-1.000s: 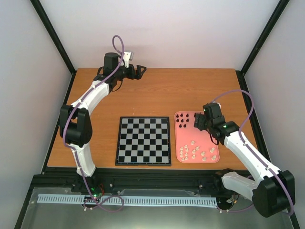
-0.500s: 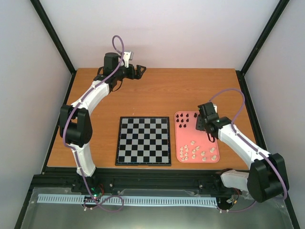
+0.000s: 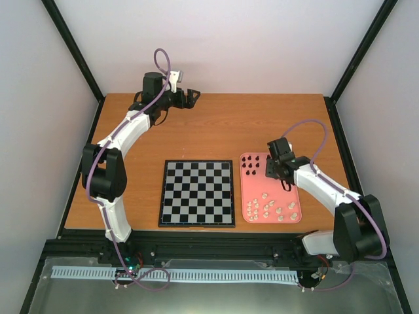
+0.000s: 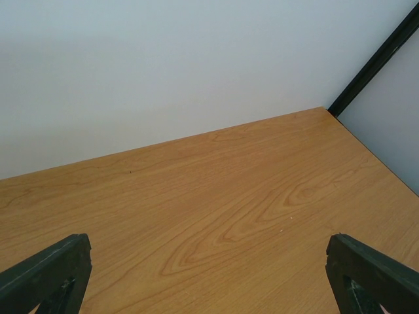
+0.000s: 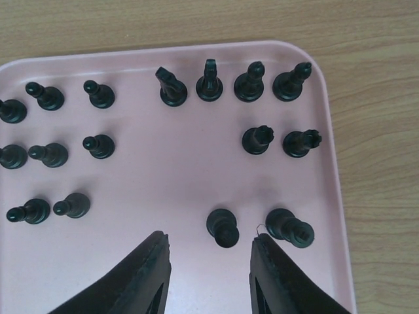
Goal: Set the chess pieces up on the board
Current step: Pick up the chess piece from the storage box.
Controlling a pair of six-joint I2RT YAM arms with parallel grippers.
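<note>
Top external view showed the board [image 3: 196, 193] lying flat on the table [image 3: 275, 124] towards its near edge, with the pink tray [image 3: 249, 186] just beside it on the right, a narrow strip of wood between the two. Black chess pieces [image 3: 254, 165] stood at the far end of that tray, and cream-white pieces [image 3: 272, 209] were clustered at its near end; every piece that showed was on the tray. Right wrist view had the right tool [image 5: 210, 256] low over the black group, its two dark fingers [image 5: 147, 275] partly apart and gripping nothing. One black piece [image 5: 222, 227] sat just ahead of the gap between the tips, with pink tray visible on either side of it, and a second piece [image 5: 289, 226] sat just beside it, in front of the right-hand finger. The other black pieces were spread in loose rows across the tray beyond, up to its rounded corner. Left wrist view showed the left tool [image 4: 209, 288] spread wide, one fingertip at each lower corner of the frame, nothing between them but bare wood, with a pale wall [image 4: 163, 65] behind. From above, that tool was at the far left of the table, well apart from the board and the tray.
</note>
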